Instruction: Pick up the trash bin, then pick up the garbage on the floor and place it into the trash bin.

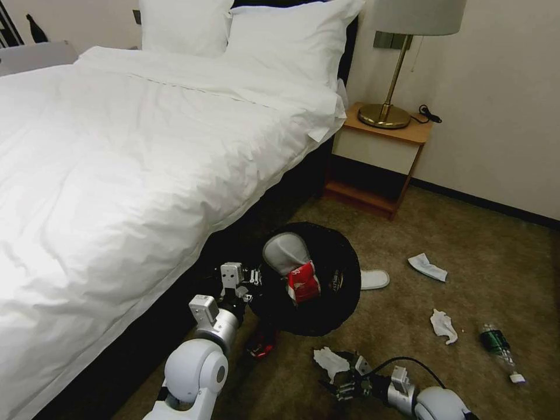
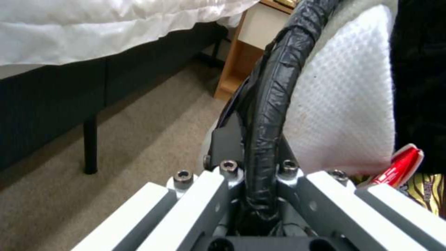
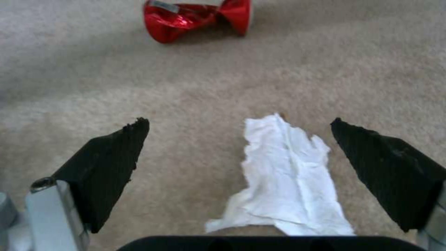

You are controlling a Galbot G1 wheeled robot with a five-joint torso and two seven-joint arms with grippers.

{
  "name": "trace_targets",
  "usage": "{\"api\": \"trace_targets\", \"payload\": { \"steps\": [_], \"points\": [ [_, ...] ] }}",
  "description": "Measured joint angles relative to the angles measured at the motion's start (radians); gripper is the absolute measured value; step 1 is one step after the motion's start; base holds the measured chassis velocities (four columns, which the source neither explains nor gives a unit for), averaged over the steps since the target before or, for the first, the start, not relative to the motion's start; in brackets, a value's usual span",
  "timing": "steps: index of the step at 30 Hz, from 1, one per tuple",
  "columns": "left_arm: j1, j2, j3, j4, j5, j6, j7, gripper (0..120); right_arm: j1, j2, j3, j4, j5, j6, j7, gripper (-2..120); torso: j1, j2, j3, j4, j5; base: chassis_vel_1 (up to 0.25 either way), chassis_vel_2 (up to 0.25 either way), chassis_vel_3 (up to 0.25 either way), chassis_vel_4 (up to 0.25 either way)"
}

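At frame centre, the left end effector (image 1: 252, 284) grips the trash bin (image 1: 335, 262) rim; a slipper and red packet (image 1: 303, 282) lie inside. The open right end effector (image 3: 239, 153) hovers over a tissue (image 3: 283, 181). Bottle (image 1: 500, 349), can (image 3: 195, 17) remain.

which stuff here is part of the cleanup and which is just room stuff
Job: trash bin, held at its rim by the left gripper; tissue between the open right gripper's fingers; crushed red can; green bottle; slipper.
Lying about: bed, lamp, nightstand.

Three tissues (image 1: 331, 361), one bottle (image 1: 501, 350) (green)
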Motion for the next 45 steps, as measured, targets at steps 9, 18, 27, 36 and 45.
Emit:
{"api": "trace_targets", "payload": {
  "steps": [9,18,27,36,45],
  "points": [
    [0.003,0.005,-0.006,-0.005,-0.004,0.0,0.0,0,0.043,0.021,0.008,-0.086,-0.016,0.014,-0.007,100,0.0,0.0,0.0,0.0,0.0,0.0,0.0,0.0,0.0],
    [0.007,0.008,-0.007,-0.006,-0.004,0.0,0.0,0,0.077,0.064,0.019,-0.188,-0.04,0.03,-0.02,100,0.0,0.0,0.0,0.0,0.0,0.0,0.0,0.0,0.0],
    [0.017,0.01,-0.01,-0.014,-0.002,0.0,0.0,0,0.133,0.119,-0.001,-0.258,-0.049,0.034,-0.022,100,0.0,0.0,0.0,0.0,-0.0001,0.0,0.0,0.0,0.0],
    [0.027,0.012,-0.02,-0.026,0.001,-0.001,0.0,0,0.179,0.176,-0.015,-0.33,-0.065,0.05,-0.017,99,0.0,0.0,0.0,0.0,-0.0001,0.0,0.0,0.0,0.0],
    [0.019,0.012,-0.019,-0.027,-0.003,-0.002,-0.003,0,0.143,0.192,0.02,-0.345,-0.097,0.074,-0.011,62,0.0,0.0,0.0,0.0,-0.0001,0.0,0.0,0.0,0.0]
  ]
}}
